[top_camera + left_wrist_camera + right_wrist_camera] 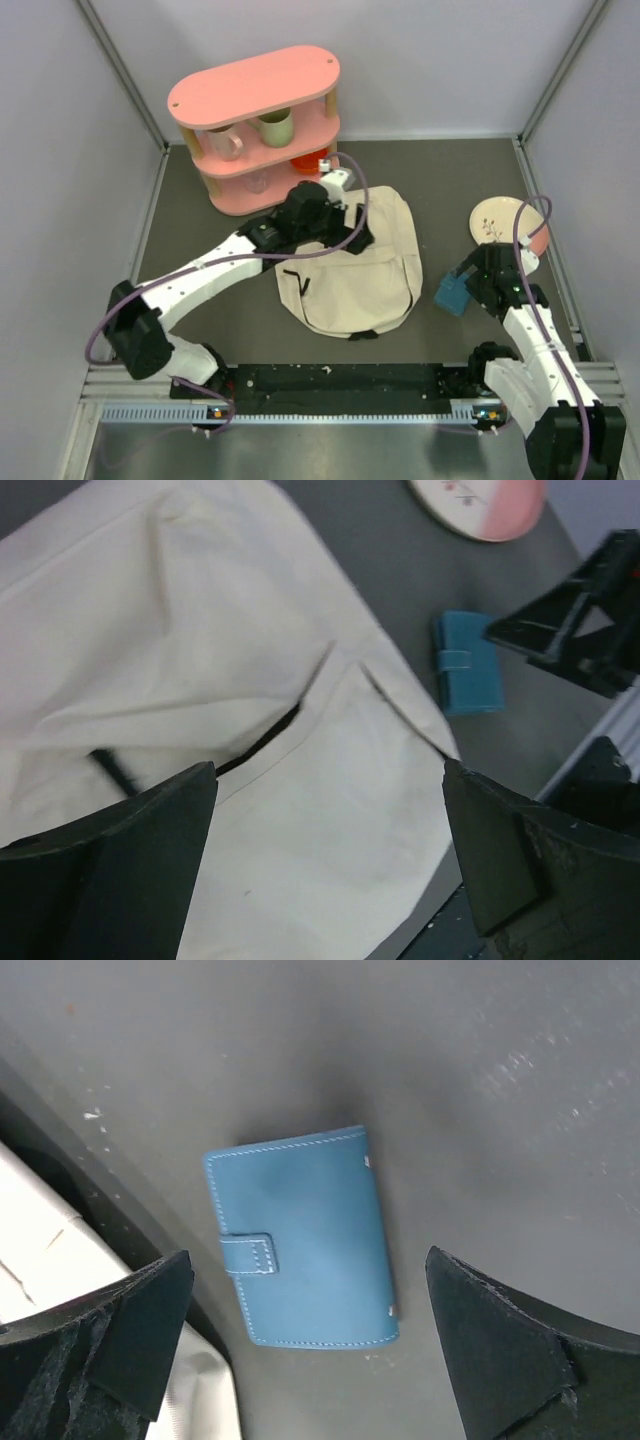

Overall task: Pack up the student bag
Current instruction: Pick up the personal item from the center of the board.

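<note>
The student bag [350, 272], a cream fabric backpack, lies flat in the middle of the table. In the left wrist view the student bag [200, 660] shows a dark zipper slit partly parted. My left gripper [348, 228] hovers over the bag's upper left part; the left gripper [330, 850] is open with only cloth below it. A blue wallet [452, 296] with a snap tab lies on the table just right of the bag. My right gripper [470, 282] hangs above the wallet [300, 1240]; the right gripper [310, 1350] is open, fingers well apart and holding nothing.
A pink three-tier shelf [255, 120] with mugs stands at the back left, close to the left arm's wrist. A cream and pink plate [505, 222] lies at the right, behind the right gripper. Walls enclose the table on three sides.
</note>
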`<act>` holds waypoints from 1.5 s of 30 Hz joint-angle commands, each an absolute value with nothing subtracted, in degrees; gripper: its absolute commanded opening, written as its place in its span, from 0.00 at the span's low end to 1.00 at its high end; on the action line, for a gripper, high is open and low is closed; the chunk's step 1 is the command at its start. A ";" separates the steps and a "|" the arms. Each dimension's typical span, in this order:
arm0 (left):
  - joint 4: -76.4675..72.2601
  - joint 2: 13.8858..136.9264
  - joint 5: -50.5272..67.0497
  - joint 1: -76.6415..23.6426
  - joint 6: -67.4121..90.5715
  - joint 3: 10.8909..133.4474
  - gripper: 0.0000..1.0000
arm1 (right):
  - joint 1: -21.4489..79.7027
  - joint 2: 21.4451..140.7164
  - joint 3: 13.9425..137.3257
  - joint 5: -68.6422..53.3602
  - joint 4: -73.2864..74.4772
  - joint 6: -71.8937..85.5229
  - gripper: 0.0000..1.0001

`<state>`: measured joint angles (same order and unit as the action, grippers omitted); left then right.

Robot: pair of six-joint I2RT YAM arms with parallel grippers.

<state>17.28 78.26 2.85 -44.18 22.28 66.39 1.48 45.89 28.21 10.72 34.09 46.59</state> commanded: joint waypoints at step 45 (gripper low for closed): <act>-1.80 128.94 25.29 -54.14 49.37 95.82 0.98 | -12.83 55.64 16.35 -11.16 17.75 45.17 0.77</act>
<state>6.04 130.41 26.39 -55.37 42.65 101.75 -12.27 56.80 19.40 -13.56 10.59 44.12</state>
